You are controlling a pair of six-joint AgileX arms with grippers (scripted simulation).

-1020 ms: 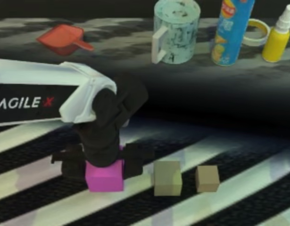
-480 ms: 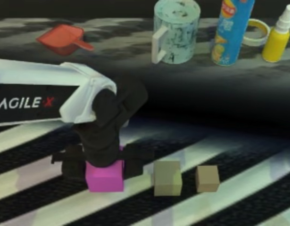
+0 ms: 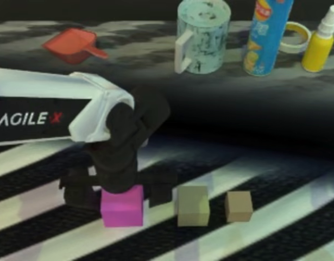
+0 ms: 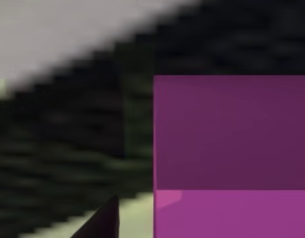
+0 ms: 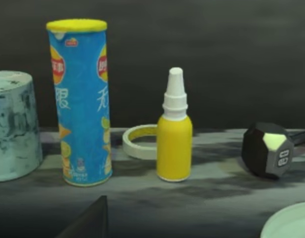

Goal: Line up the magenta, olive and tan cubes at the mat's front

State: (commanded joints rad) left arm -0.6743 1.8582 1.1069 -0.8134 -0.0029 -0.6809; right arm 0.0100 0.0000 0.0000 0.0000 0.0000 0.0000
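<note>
Left hand (image 3: 122, 190) fingers spread wider; dumbbell (image 5: 269, 150) only right-wrist-visible.

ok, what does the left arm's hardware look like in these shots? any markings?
The left arm has a white shell with a black side panel reading AGILEX in white letters, the X red. Its wrist and the left gripper are matte black and blocky, with two black fingers. No cables show. The right arm is out of the top view.

My left arm reaches in from the top view's left, wrist bent steeply down, its hand (image 3: 121, 191) low with both fingers (image 3: 80, 191) spread wide apart. My right arm is out of sight.
</note>
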